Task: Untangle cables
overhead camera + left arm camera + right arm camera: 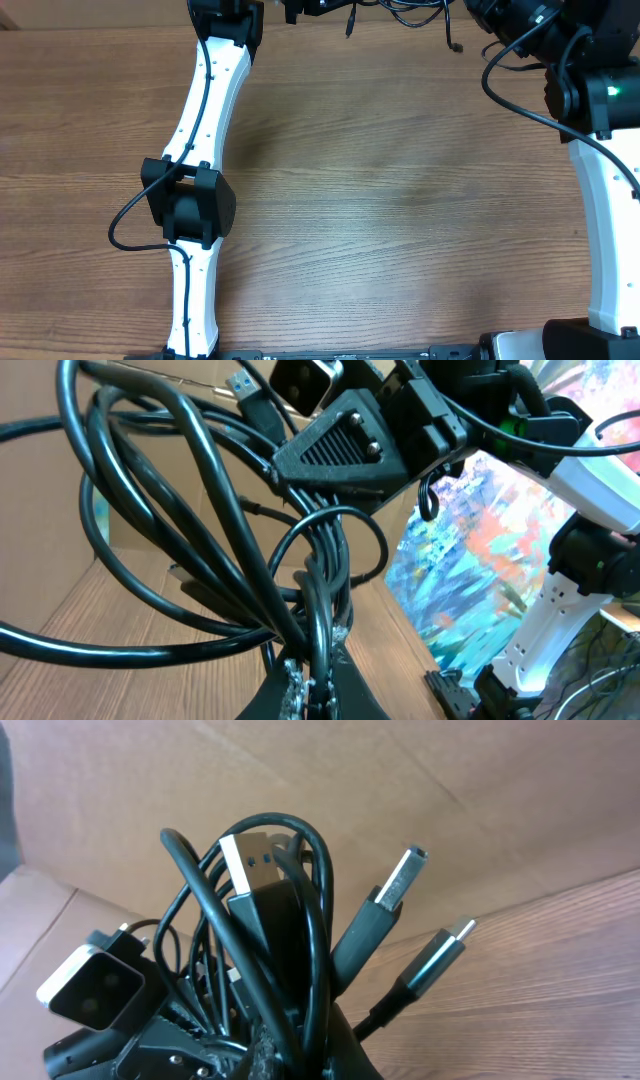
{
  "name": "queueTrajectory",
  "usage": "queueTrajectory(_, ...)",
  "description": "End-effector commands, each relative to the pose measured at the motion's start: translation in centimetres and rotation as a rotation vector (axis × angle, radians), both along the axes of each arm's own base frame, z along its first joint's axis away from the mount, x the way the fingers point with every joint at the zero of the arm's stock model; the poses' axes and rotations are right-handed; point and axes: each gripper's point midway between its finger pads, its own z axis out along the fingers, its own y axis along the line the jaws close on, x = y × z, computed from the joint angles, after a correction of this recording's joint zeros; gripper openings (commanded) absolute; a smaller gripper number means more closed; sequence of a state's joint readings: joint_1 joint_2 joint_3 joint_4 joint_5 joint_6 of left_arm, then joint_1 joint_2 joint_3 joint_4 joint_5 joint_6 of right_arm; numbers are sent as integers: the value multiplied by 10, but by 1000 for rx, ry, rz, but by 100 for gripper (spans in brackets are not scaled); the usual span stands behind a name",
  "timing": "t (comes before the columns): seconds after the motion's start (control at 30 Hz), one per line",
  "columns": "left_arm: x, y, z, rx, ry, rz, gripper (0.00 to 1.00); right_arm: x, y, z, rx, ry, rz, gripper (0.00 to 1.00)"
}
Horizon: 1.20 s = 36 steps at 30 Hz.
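The cables (400, 12) are a bundle of thin black wires at the top edge of the overhead view, with plug tips hanging down. In the left wrist view my left gripper (318, 685) is shut on strands of the cables (200, 560), which loop out in front of it. In the right wrist view my right gripper (330, 1055) is shut on the cables (270, 930), with several USB plugs (395, 885) sticking up. Both grippers sit close together on the bundle. The jaws themselves are out of the overhead view.
The left arm (195, 190) runs up the left side of the wooden table (400, 200) and the right arm (600, 200) up the right side. A cardboard wall (400, 800) stands behind the table. A colourful panel (480, 550) is at the side.
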State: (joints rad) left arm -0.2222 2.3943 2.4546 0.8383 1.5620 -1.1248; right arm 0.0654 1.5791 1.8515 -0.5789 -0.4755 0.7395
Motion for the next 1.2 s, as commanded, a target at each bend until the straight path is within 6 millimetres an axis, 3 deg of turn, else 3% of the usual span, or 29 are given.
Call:
queueTrajectory(0.0,4,9,-5,24,42,7,4,-6,-16,18,-21,-43,-59,4)
queueTrajectory(0.17,11,41,1,35,104,75,4,-1,-39,15,-27,-30,-123,4)
queueTrajectory(0.2,11,47,2,35,109,87,4,-1,-43,13,-31,-20,-139,10)
queueTrajectory(0.27,10,59,5,35,114,114,4,0,-50,7,-62,-11,-156,40)
queueTrajectory(0.3,8,66,6,34,112,127,4,-1,-51,4,-85,-9,-153,65)
queueTrajectory(0.4,4,84,8,32,114,167,4,-2,-51,-8,-112,28,-144,100)
queueTrajectory(0.6,2,87,9,34,138,175,4,-4,-25,-35,-126,111,-77,100)
queueTrajectory(0.77,-4,73,9,37,141,142,4,-9,38,-60,-314,38,165,100)
queueTrajectory(0.8,-6,68,9,39,152,133,4,-8,59,-74,-468,-43,263,100)
queueTrajectory(0.83,-7,66,9,41,164,128,4,-5,67,-85,-567,-78,297,100)
queueTrajectory(0.9,-8,64,9,45,187,122,4,1,72,-103,-692,-93,314,99)
queueTrajectory(1.0,-10,60,9,54,236,114,4,10,83,-125,-866,-166,400,90)
queueTrajectory(1.17,-11,58,9,69,327,109,4,32,79,-113,-974,-277,336,83)
